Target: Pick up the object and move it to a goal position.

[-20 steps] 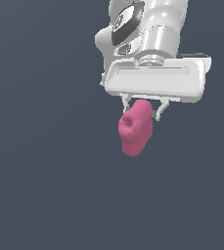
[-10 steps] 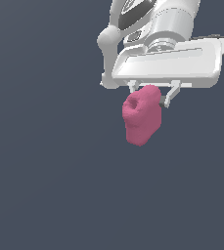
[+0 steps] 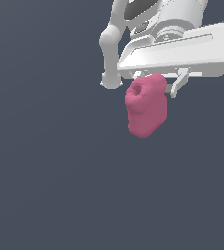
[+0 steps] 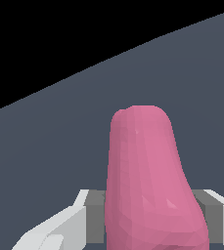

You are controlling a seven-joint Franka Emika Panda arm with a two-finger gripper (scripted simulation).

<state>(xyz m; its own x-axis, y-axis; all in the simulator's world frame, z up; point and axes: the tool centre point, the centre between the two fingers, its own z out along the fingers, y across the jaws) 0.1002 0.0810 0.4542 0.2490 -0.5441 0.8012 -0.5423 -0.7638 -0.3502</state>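
Observation:
The object [image 3: 145,108] is a matte pink lumpy blob with a dimple near its upper end. It hangs in the air from my white gripper [image 3: 155,87], which is shut on its upper part, in the upper right of the exterior view. One finger [image 3: 178,84] shows beside the blob; the other is hidden behind it. In the wrist view the object [image 4: 145,180] stands between my two grey pads [image 4: 95,215], both pressed against its sides, with my gripper [image 4: 152,217] closed around it.
A flat dark grey surface [image 3: 59,185] fills the exterior view under the arm. In the wrist view that surface [image 4: 59,132] ends at a slanted edge with black beyond it.
My gripper has carried the object upward and toward the exterior view's right over the last second, and both look larger now. The grip has stayed shut on it.

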